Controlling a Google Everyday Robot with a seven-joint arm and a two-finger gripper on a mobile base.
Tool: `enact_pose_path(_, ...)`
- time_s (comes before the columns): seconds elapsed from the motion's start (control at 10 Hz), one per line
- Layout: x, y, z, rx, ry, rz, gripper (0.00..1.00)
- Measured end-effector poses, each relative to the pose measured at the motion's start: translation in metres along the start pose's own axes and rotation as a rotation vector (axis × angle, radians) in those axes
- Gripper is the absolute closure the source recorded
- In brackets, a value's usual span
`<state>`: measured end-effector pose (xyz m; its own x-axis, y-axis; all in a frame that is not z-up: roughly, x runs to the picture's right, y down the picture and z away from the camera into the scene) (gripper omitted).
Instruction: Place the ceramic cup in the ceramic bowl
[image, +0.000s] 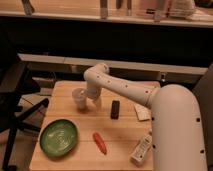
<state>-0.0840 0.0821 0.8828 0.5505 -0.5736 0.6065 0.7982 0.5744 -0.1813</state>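
Note:
The ceramic cup (80, 98) is small, white and handleless, and stands upright at the back left of the wooden table (125, 132). My gripper (93, 100) hangs down from the white arm right against the cup's right side. The arm partly hides where it meets the cup. The ceramic bowl (59, 137) is a wide, shallow green dish with rings inside. It sits at the table's front left, in front of the cup and a little to its left, with nothing in it.
A black rectangular object (115, 109) lies right of the cup. A red chili pepper (100, 142) lies right of the bowl. A white squeeze tube (141, 149) lies at the front right, a pale flat packet (142, 112) behind it. An office chair (15, 100) stands at the left.

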Motion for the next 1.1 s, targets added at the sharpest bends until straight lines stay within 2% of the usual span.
enact_pose_path(0.8, -0.0019, 0.0008, 0.0026, -0.013, -0.01, -0.011, 0.2)
enact_pose_path(1.0, -0.003, 0.0002, 0.0037, -0.015, -0.013, -0.016, 0.24)
enact_pose_path(1.1, -0.0037, -0.0002, 0.0042, -0.016, -0.015, -0.018, 0.2)
